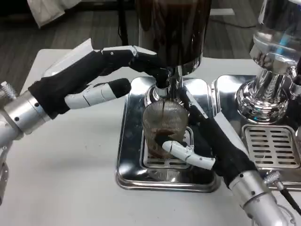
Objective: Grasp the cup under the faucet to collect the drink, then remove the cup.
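A clear ribbed cup [164, 123] stands on the drip grate of the chrome base [129, 141], right under the faucet [170, 81] of the dark drink dispenser [173, 28]. A little brown drink lies in its bottom. My right hand [207, 141] wraps the cup from the right, thumb across its front. My left hand [94, 77] reaches in from the left, its fingers stretched to the faucet lever above the cup and touching it.
A second chrome dispenser [270, 80] with its own drip tray [270, 150] stands at the right, close to my right forearm. The white table [61, 179] spreads to the left and front. A dark floor lies beyond the far edge.
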Robot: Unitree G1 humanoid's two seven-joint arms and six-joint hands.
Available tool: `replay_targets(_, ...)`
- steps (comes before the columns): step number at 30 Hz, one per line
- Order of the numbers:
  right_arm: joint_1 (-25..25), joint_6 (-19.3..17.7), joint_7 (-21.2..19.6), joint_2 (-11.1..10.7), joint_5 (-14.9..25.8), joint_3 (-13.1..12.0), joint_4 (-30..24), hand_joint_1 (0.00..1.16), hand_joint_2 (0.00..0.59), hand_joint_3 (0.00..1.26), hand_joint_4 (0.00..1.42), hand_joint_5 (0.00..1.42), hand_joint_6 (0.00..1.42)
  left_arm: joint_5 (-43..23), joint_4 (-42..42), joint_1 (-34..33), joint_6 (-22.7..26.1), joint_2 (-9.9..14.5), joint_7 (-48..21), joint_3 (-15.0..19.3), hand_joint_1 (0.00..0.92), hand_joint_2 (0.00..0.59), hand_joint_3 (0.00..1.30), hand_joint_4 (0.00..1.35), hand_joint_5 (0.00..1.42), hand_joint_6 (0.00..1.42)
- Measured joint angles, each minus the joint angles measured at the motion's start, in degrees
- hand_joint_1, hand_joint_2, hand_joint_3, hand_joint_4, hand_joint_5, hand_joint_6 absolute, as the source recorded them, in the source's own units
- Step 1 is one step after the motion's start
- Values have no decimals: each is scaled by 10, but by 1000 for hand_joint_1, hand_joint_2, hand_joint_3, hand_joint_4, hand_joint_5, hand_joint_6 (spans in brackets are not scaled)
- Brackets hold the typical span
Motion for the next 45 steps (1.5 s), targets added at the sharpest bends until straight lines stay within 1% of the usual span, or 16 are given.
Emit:
replay_targets(7, -4, 1, -6, 5, -17, 5, 6, 553, 174, 0, 0, 0, 98, 0, -5, 1, 5, 1, 0, 0, 0, 97, 380, 356, 341, 292)
replay_targets(13, -15, 1, -7, 8, -18, 7, 26, 560, 171, 0, 0, 0, 97, 0, -10, 5, 6, 1, 0, 1, 0, 102, 381, 357, 342, 295)
replay_targets(18, -21, -4, -18, 12, -18, 8, 46, 563, 169, 0, 0, 0, 97, -1, -15, 8, 8, 2, 0, 2, 0, 104, 381, 360, 343, 296)
replay_targets(31, -28, -5, -40, 15, -20, 17, 60, 592, 170, 0, 0, 0, 108, -1, -19, 10, 12, 2, 0, 4, 0, 110, 389, 362, 348, 298)
replay_targets(33, -29, -5, -40, 15, -20, 17, 62, 596, 171, 0, 0, 0, 110, -1, -20, 11, 13, 2, 0, 4, 0, 116, 395, 371, 366, 322)
replay_targets(38, -29, -5, -40, 15, -20, 18, 63, 606, 175, 0, 0, 0, 126, -2, -29, 15, 16, 7, -9, 5, 0, 115, 410, 386, 379, 338)
replay_targets(45, -29, -4, -46, 15, -25, 20, 63, 605, 177, 0, 0, 0, 128, -4, -44, 22, 22, 8, -16, 8, 0, 116, 419, 400, 397, 358)
